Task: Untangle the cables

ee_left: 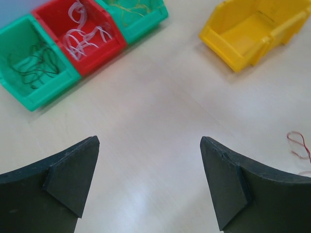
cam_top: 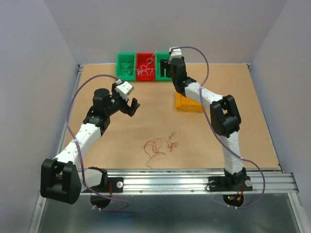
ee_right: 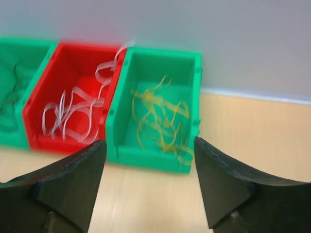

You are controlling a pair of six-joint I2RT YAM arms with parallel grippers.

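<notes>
The cables (cam_top: 156,145) lie as a small tangle of thin red and brown wires on the table's near middle; one red loop (ee_left: 298,143) shows at the right edge of the left wrist view. My left gripper (cam_top: 131,107) (ee_left: 149,141) hangs open over bare table, left of and behind the tangle, with nothing between its fingers. My right gripper (cam_top: 164,69) (ee_right: 149,142) is open and empty at the back, just in front of the right green bin (ee_right: 160,160). Yellow wires (ee_right: 158,116) lie in that bin, one strand draped over its front rim.
Three bins stand in a row at the back edge: a green one (ee_left: 29,92) with dark wires, a red one (ee_right: 43,141) with white wires, and the green one with yellow wires. A yellow bin (cam_top: 188,104) stands upright by the right arm.
</notes>
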